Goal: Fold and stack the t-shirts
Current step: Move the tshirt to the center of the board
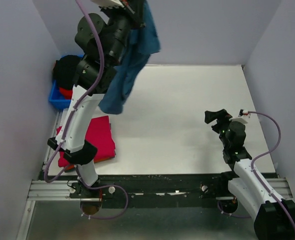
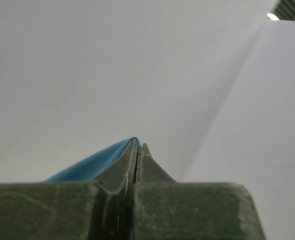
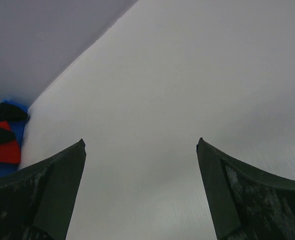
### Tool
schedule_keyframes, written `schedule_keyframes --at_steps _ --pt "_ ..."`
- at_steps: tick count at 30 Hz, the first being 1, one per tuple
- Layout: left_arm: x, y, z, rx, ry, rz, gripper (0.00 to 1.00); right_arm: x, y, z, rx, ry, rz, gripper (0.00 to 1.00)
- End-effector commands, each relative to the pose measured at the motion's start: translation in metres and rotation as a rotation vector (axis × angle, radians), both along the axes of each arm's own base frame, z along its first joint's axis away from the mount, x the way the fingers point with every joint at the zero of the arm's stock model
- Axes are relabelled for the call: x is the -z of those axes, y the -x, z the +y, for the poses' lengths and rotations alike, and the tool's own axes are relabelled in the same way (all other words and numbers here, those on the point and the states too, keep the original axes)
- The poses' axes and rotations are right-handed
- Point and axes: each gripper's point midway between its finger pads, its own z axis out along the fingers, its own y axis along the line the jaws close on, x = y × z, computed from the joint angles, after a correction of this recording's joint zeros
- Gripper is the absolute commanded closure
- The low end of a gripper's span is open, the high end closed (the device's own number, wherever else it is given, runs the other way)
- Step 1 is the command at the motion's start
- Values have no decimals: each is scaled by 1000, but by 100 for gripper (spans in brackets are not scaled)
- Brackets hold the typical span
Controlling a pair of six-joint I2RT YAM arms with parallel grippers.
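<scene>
My left gripper (image 2: 139,145) pinches the teal shirt (image 1: 127,75), hanging unfolded above the table (image 1: 187,115); my right gripper (image 3: 141,141) gapes empty; one pink shirt (image 1: 98,134) lies folded at left; other shirts (image 1: 66,69) wait in the bin (image 1: 55,100).

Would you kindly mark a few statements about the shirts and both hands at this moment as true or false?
1. The left hand is shut on the teal-blue shirt, which hangs in the air. True.
2. The right hand grips a corner of that shirt. False: it is open and empty, low over the right part of the table.
3. A crimson-pink shirt lies flat at the table's near-left corner. True.
4. The blue bin is empty. False: it holds black and red cloth.
</scene>
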Motion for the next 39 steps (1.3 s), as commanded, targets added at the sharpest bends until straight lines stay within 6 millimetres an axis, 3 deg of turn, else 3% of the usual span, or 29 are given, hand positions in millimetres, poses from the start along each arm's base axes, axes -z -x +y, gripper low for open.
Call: schedule_keyframes --at_steps 1,4,7,9,11,13,14,17,18,20,23,28,33,39 --pt "-35 45 -45 96 -70 -136 100 -6 1 -3 18 -4 -24 0" --pt "-53 66 -30 98 25 -190 100 -7 2 -3 20 -1 -30 0" --pt "-42 63 -10 10 36 -144 100 -8 1 -2 12 2 -31 0" --pt "-12 46 -1 -75 28 -64 100 -11 1 0 -1 7 -35 0" --pt "32 27 8 -164 30 37 100 -12 1 1 -15 22 -34 0" --pt "88 8 12 -210 40 147 100 -10 1 2 -24 37 -26 0" --pt "113 0 20 -246 54 202 90 -11 0 3 -30 42 -28 0" --pt "201 -30 28 -270 62 408 29 -7 -2 10 -73 52 -7 0" --pt "228 -38 30 -266 54 477 16 -5 -4 11 -80 51 6 0" --pt "278 -52 32 -248 26 599 8 1 -9 12 -86 54 48 1" --pt "330 -55 36 -265 -43 710 6 17 -14 14 -90 57 148 5" --pt "382 -43 37 -236 -102 769 6 42 -16 13 -65 33 268 14" --pt "425 -27 29 -154 -159 815 7 56 -6 -5 48 32 371 20" --pt "455 -5 20 -59 -203 827 9 82 43 -22 139 62 624 30"
